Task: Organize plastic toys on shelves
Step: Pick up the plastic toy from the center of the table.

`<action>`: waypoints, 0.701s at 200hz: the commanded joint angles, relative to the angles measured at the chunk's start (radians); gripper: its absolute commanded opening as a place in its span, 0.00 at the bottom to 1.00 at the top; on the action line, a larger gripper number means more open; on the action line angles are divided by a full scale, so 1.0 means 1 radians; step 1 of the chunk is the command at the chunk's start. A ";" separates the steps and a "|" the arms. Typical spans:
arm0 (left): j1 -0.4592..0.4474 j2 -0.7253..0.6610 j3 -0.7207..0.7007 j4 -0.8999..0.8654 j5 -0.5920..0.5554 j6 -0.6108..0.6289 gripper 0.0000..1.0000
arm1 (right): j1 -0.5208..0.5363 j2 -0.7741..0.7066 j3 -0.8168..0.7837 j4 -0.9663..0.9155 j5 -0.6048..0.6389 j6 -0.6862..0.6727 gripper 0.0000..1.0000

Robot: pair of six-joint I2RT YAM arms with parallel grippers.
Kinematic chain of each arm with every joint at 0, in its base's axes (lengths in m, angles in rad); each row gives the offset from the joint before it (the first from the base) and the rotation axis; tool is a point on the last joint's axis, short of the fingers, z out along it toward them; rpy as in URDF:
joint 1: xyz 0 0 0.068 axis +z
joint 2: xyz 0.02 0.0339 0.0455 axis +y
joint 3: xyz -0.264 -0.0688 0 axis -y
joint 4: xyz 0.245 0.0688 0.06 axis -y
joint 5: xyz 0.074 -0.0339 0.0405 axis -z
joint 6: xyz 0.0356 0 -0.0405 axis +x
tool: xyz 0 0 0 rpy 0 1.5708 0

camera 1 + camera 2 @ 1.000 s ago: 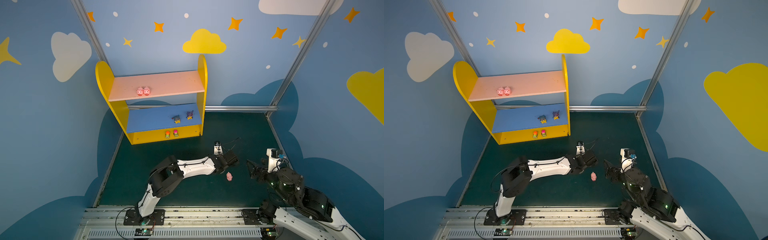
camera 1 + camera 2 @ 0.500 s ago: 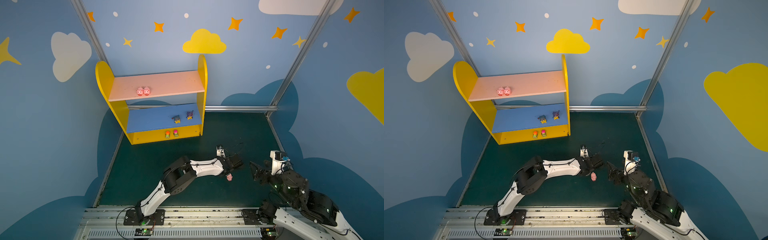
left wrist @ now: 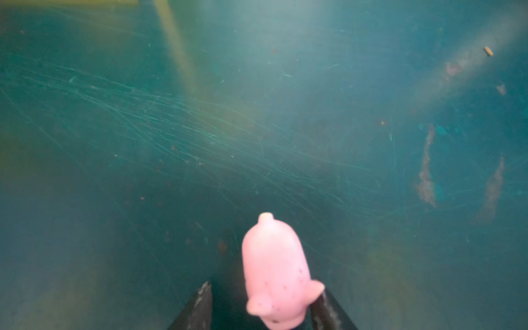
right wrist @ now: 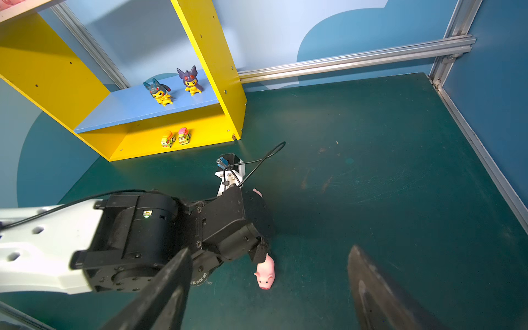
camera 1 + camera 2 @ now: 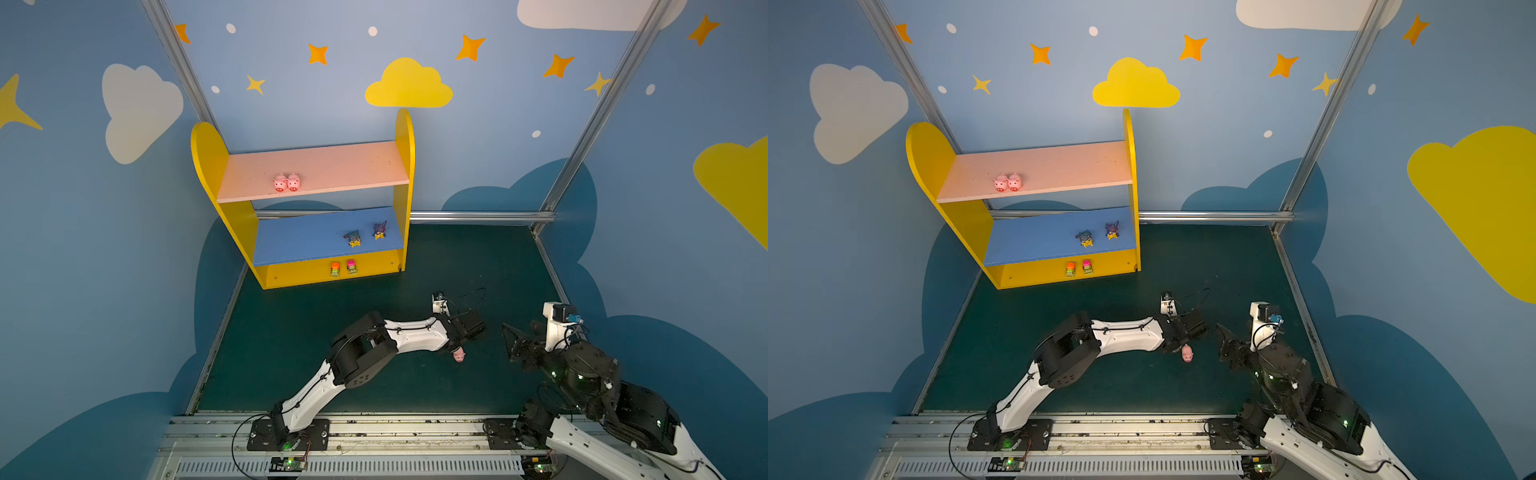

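A pink pig [image 5: 459,355] [image 4: 265,273] lies on the green mat, its head between the fingers of my left gripper [image 5: 456,348] [image 3: 265,291]. One finger [image 3: 324,307] touches it. The other finger [image 3: 201,303] stands apart from it, so the jaws are open. My right gripper [image 5: 519,336] [image 4: 270,250] hovers open just right of the pig, holding nothing. On the shelves [image 5: 208,158], two pigs [image 5: 286,183] sit on the pink board, two yellow figures [image 5: 352,238] [image 5: 379,230] on the blue board, and two green cars [image 5: 335,269] [image 5: 352,266] on the yellow base. A pink bit [image 4: 257,192] peeks from behind the left wrist.
Aluminium rails [image 5: 478,216] and blue walls close in the mat at the back and on both sides. The arm bases sit on the front rail [image 5: 374,428]. The left arm's white link [image 5: 411,336] lies low across the mat's middle, with a looping cable [image 4: 263,160] at its wrist.
The left gripper has come down and forward onto the pig on the mat, and its jaws have narrowed round it. The pig has stayed in place. The right arm has barely shifted.
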 commanded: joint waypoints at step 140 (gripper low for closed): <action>0.058 0.050 0.016 -0.040 0.095 0.039 0.28 | 0.005 0.002 0.021 -0.016 0.017 0.010 0.84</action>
